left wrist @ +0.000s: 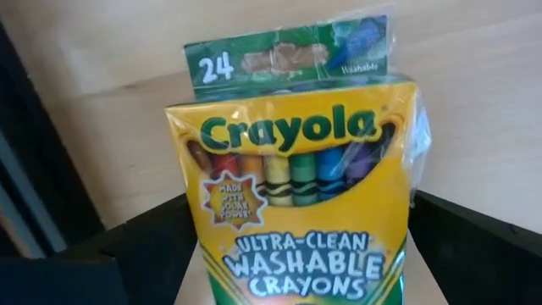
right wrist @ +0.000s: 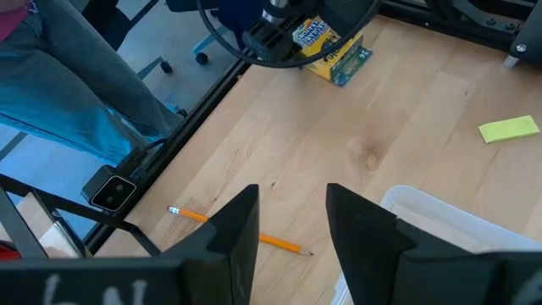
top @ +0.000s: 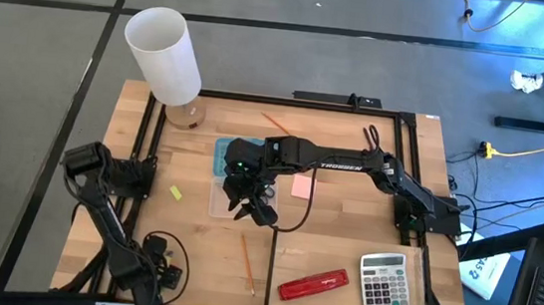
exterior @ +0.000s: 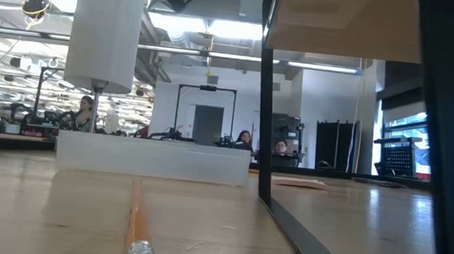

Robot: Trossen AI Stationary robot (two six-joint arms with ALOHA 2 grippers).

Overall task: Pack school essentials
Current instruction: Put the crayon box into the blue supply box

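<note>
From above, the left end effector sits low at the near-left corner of the bench, and the crayon box is hidden under it here. The right arm reaches across to the middle, with its end effector over the clear plastic tray. A pink sticky-note pad lies just beside the tray. An orange pencil, the red stapler and the grey calculator lie nearer the front.

From bench level, the pencil points straight at the tray's low wall, with people seated far off in the room behind.

The left wrist camera is filled by the Crayola crayon box, which stands upright between two dark fingers spread to their widest. I'd say this is the grasp in hand. The fingers should close squarely on the box's flat sides below the flap, gently enough not to crush the card.

The right wrist camera looks down past its own fingers, which are parted with nothing between them. Beyond them are the pencil, a tray corner, a yellow-green pad and, far off, the crayon box under the left arm. The right arm hangs over the tray, so to my eye it should move clear before the box is carried across. The box should also be lifted well above the tray's rim.
</note>
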